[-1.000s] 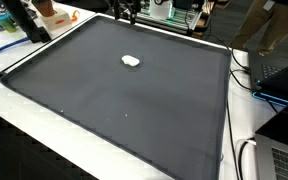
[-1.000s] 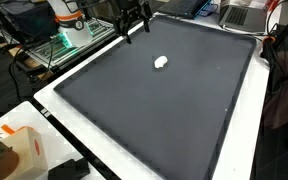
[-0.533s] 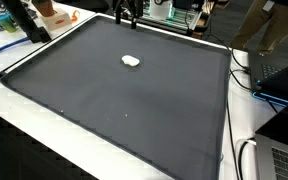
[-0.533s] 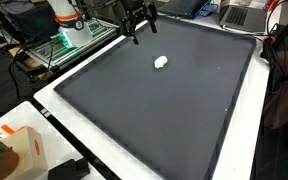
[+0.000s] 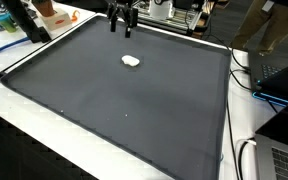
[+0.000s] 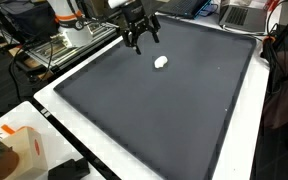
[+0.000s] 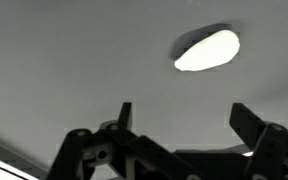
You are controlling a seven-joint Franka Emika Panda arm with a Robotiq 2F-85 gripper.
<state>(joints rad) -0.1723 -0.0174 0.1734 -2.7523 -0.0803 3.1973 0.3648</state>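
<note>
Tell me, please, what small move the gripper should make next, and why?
Probably ease it across and down toward the white lump: the open gripper hangs above the dark mat, short of the lump and apart from it, holding nothing.

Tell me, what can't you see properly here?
White thing: blurred in wrist view, tiny in both exterior views; what it is stays unclear.
Gripper: its body is cut off by the wrist view's bottom edge.
Person: cut off by the top edge in an exterior view.
</note>
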